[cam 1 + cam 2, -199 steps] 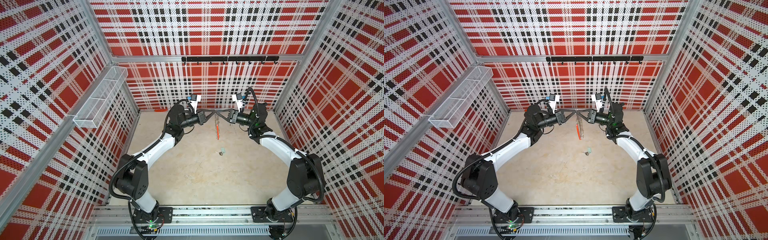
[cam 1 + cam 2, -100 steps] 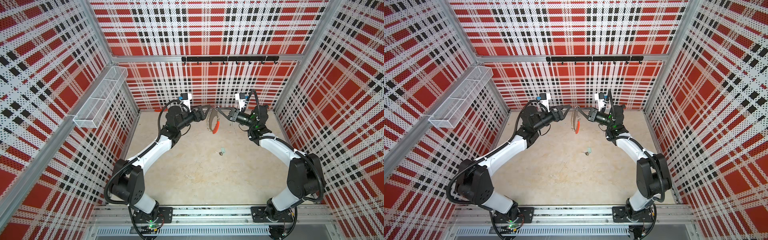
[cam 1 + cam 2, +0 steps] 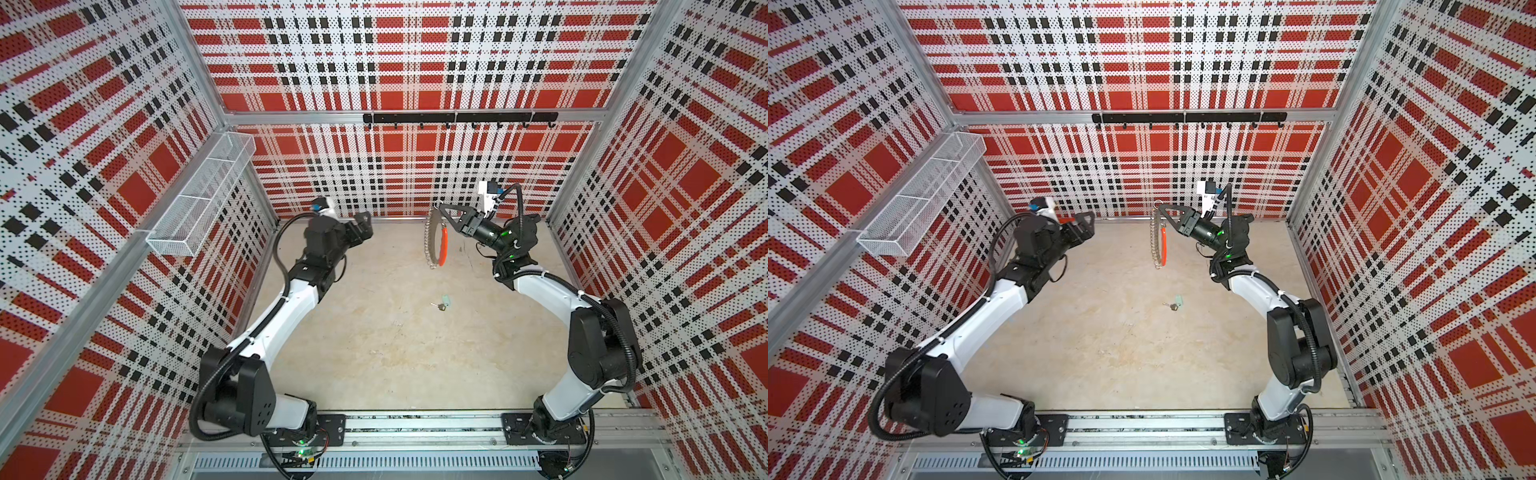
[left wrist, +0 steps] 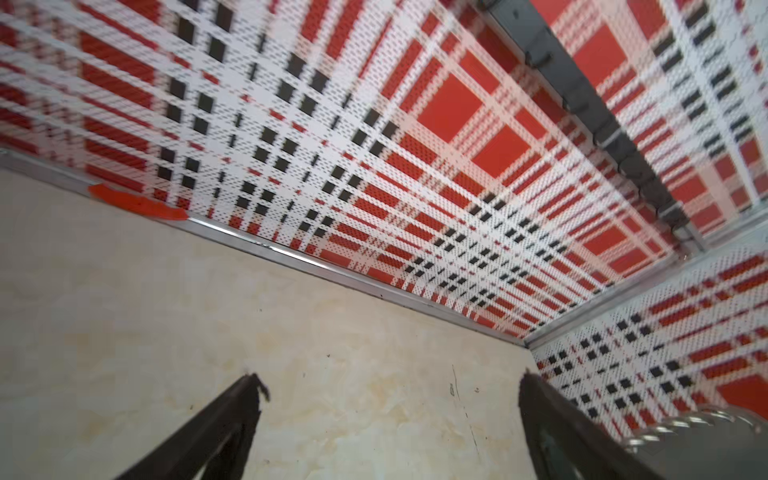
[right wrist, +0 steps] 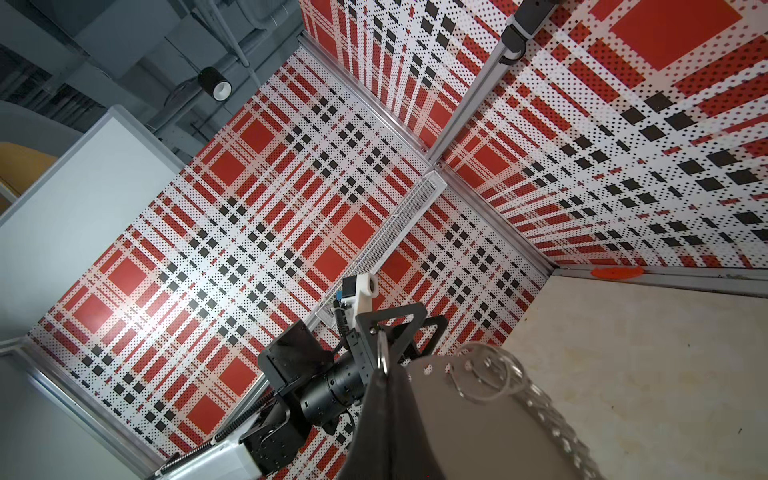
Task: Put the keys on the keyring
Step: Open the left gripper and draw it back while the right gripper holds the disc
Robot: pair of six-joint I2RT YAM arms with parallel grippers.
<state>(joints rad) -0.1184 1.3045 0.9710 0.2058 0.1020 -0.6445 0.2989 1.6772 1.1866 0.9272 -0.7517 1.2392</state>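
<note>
The keyring (image 3: 433, 239), a flat dark grey ring with an orange-red arc and silver wire clips on its rim, hangs edge-on above the floor in both top views (image 3: 1156, 243). My right gripper (image 3: 440, 206) is shut on its top edge; in the right wrist view the shut gripper (image 5: 383, 365) pinches a silver clip beside the grey face of the keyring (image 5: 478, 432). My left gripper (image 3: 365, 222) stands open and empty, well to the left of the ring. In the left wrist view its fingers (image 4: 232, 415) frame bare floor. The keys (image 3: 441, 304) lie on the floor below the ring.
A small orange-red strip (image 4: 137, 203) lies on the floor at the foot of the back wall. A white wire basket (image 3: 199, 199) hangs on the left wall, and a black hook rail (image 3: 457, 118) runs along the back wall.
My left gripper has opened, let go of the keyring and drawn back to the left. The ring now hangs from the right gripper alone.
</note>
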